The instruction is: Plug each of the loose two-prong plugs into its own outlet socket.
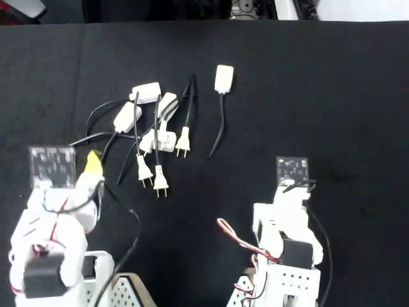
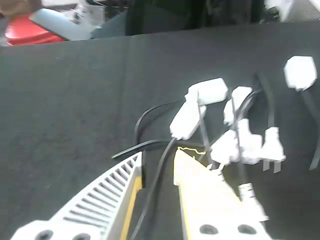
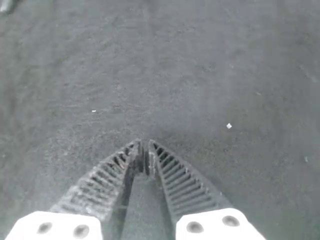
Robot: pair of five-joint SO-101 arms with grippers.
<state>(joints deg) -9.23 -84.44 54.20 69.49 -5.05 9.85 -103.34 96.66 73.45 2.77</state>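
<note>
black cord (image 2: 151, 195) (lower end) off-frame

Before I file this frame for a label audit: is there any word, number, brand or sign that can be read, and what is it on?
No text can be read in any view.
plugs and sockets: plain white, no marking legible.
left arm's speckled plate and right arm's speckled plate: dots only, too small to read as characters.
table: bare black cloth, no print.

Overhead and low wrist cameras share the table (image 1: 332, 96).
</note>
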